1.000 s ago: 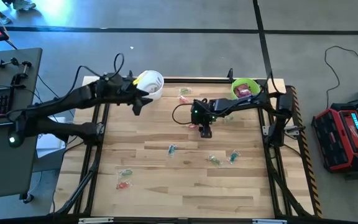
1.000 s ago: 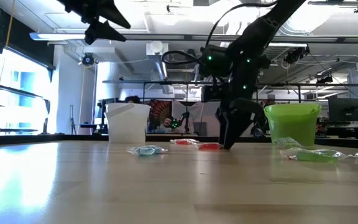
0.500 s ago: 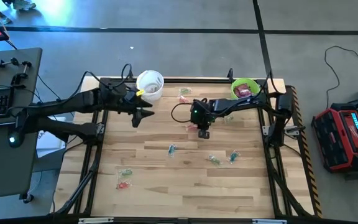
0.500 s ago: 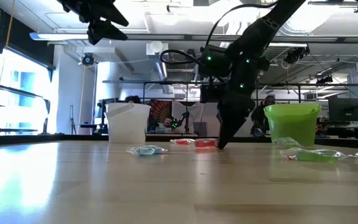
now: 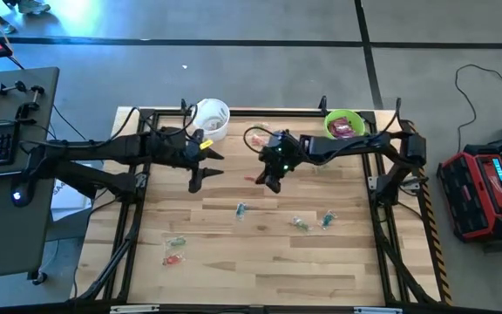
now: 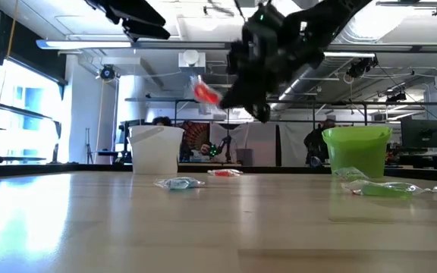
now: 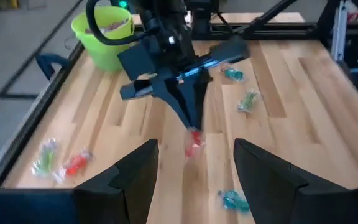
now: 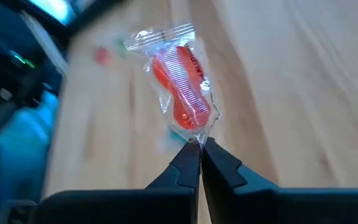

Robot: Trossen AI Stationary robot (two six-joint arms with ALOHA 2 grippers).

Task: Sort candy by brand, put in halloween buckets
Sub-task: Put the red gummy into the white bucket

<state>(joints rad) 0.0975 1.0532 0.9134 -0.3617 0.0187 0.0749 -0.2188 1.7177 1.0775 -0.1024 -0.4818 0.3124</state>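
Red, clear-wrapped candy [image 8: 185, 93] is pinched by one wrapper corner between the clenched fingertips of the right gripper [image 5: 268, 181] and is seen lifted clear of the wooden table [image 5: 234, 253] in the low view. The piece hangs beyond the fingertips with its long axis roughly in line with them, as the right wrist view shows. The grip is judged thin, since only the wrapper edge is caught and a swing could shake the piece loose.

From above, the loaded gripper is placed mid-table, between the two pails. The white bucket [image 5: 210, 118] lies toward the far left corner; the green bucket [image 5: 344, 125] lies toward the far right, close to the right arm's own base. The green bucket is seen to hold magenta packets already, so the white bucket is judged the likelier goal for this small clear-wrapped piece, though its contents cannot be made out.

The left gripper [image 5: 197, 176] is held open and empty above the table, just in front of the white bucket. It stands on or near the line from the red candy to that pail, so the carry is judged to need height or a path around it.

Other small wrapped pieces [image 5: 299, 224] are left on the near half of the table, untouched.
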